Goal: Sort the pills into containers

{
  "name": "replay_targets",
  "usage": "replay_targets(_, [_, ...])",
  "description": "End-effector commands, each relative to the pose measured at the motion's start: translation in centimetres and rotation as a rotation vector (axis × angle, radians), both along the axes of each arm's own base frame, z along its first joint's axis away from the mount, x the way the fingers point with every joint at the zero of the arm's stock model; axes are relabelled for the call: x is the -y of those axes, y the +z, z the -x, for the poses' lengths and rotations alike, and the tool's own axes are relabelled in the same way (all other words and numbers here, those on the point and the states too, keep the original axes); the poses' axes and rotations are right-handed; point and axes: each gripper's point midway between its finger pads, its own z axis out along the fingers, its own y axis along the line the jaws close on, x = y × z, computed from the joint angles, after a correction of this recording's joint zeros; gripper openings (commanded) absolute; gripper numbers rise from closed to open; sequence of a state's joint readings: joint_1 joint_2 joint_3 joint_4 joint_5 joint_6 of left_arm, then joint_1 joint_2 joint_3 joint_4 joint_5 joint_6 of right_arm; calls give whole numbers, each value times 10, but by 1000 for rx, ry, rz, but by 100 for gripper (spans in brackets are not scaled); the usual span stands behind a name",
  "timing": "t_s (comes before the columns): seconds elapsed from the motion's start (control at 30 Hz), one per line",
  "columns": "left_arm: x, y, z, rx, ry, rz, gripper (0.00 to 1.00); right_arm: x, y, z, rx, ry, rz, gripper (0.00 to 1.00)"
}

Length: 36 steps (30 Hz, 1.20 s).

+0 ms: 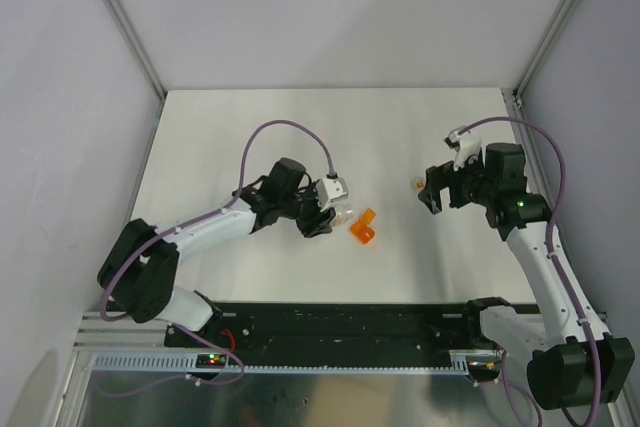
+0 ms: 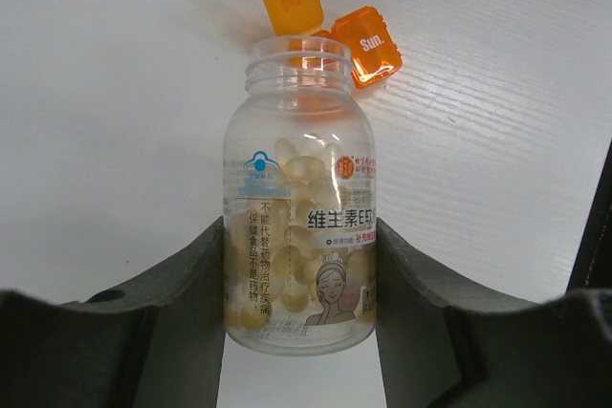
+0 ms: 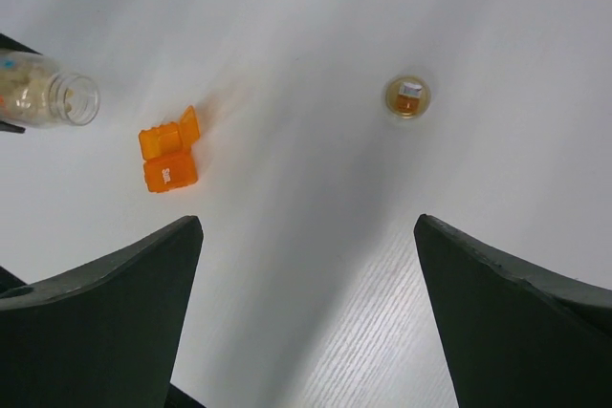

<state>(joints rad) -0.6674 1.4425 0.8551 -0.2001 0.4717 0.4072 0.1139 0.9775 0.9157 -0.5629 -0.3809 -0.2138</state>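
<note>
Clamping the uncapped bottle (image 2: 298,188) in left gripper (image 2: 298,279), holding right gripper (image 3: 306,269) wide apart, probably risking pills (image 2: 296,246) overshooting that tiny orange box (image 2: 366,45)

Overhead, both wrists close: common orange box (image 1: 363,227)

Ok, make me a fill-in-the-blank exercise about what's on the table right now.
The pill bottle in the left pincer has its cap ____.
The right pincer is open and holds ____.
The orange box has ____ lid open.
Its closed lid reads ____.
Missing words: off; nothing; one; Sun.
</note>
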Motion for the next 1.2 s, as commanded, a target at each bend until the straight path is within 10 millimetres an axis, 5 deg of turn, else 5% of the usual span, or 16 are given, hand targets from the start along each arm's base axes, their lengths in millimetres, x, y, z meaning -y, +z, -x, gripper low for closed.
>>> replay_targets(0.0, [17, 16, -15, 89, -36, 9, 0, -5, -1, 3, 16, 48, -31, 99])
replay_targets(1.17, [24, -23, -11, 34, -157, -334, 0, 3, -5, 17, 5, 79, -55, 99])
